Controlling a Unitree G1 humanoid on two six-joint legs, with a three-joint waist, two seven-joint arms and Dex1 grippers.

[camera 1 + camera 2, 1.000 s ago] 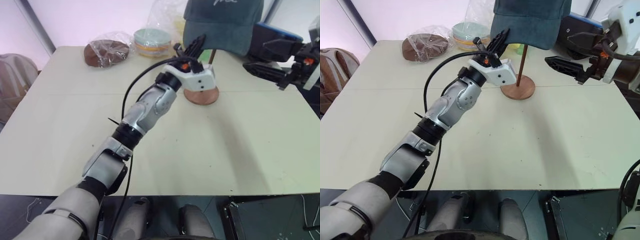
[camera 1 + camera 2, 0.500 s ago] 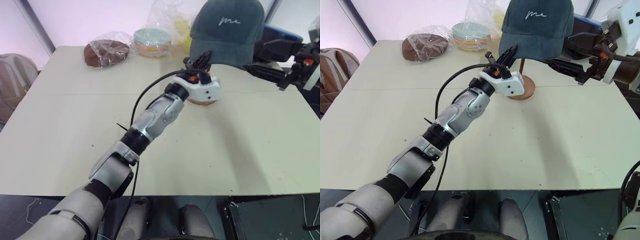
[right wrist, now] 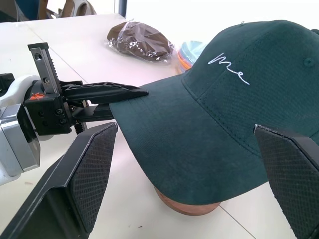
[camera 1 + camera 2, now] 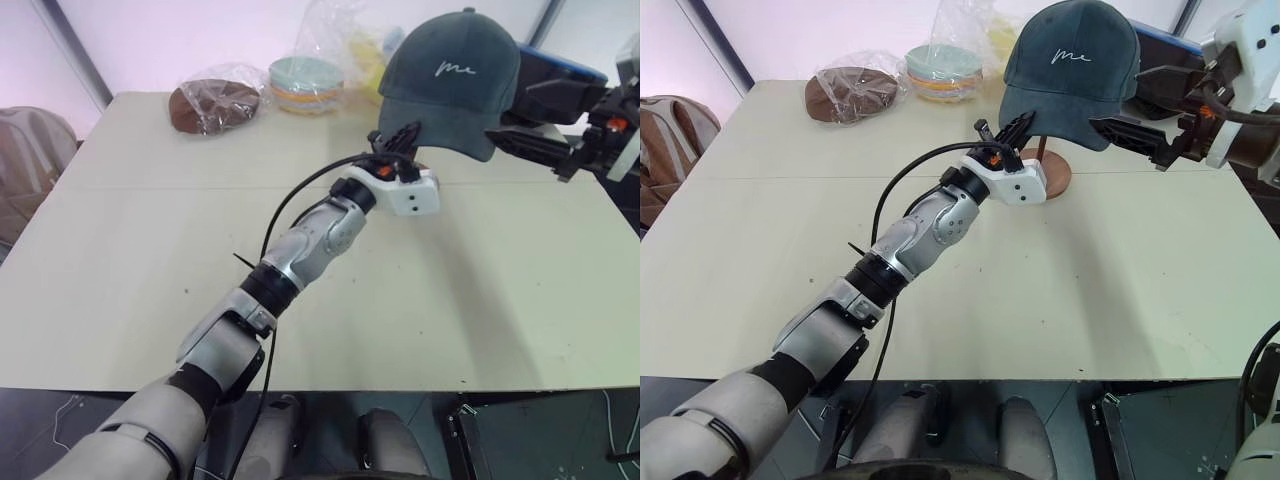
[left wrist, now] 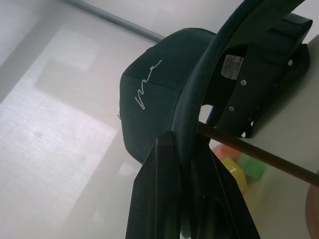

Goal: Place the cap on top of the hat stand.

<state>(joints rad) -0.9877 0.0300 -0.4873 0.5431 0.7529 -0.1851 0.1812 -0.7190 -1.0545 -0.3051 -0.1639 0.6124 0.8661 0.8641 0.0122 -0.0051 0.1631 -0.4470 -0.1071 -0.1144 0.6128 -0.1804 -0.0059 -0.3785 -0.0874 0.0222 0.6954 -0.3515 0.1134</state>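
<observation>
Pinching the brim edge of the cap (image 4: pixel 1072 62) between its 2 black fingers, the left gripper (image 4: pixel 1017 126) sits in the upper centre of the right eye view. The cap rests over the hat stand (image 4: pixel 1050 172), whose rod and round base show beneath the brim on the table (image 4: pixel 1120 290). At upper right, the right gripper (image 4: pixel 1140 108) stands spread wide, empty, beside the cap. A plastic-wrapped brown item (image 4: pixel 850 92) lies upper left.

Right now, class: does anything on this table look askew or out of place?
Yes. The dark denim baseball cap sits tilted over the brown wooden hat stand, its brim's edge pinched in the left gripper.
</observation>
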